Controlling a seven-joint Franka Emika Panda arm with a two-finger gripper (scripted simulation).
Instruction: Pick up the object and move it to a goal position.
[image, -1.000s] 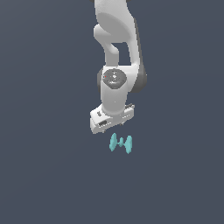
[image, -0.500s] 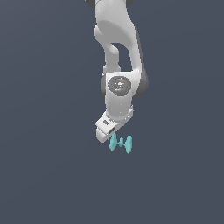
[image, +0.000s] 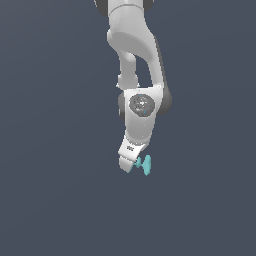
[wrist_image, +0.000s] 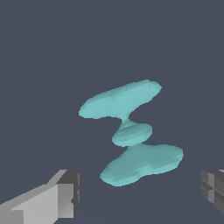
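Note:
The object (image: 144, 164) is a small teal dumbbell-like piece lying on the dark grey floor. In the exterior view the white gripper (image: 131, 165) has come down right over it and covers its left end; only the right disc and part of the bar show. The wrist view shows the whole object (wrist_image: 131, 132), two flared discs joined by a thin neck. It lies between and ahead of the two grey fingertips (wrist_image: 65, 192), which stand wide apart and do not touch it. The gripper is open.
The white arm (image: 137, 55) comes down from the top of the exterior view. A plain dark grey floor (image: 50, 200) fills the rest of both views.
The gripper has dropped lower and tilted, closing on the object until it overlaps its left end in the exterior view. The object has not moved.

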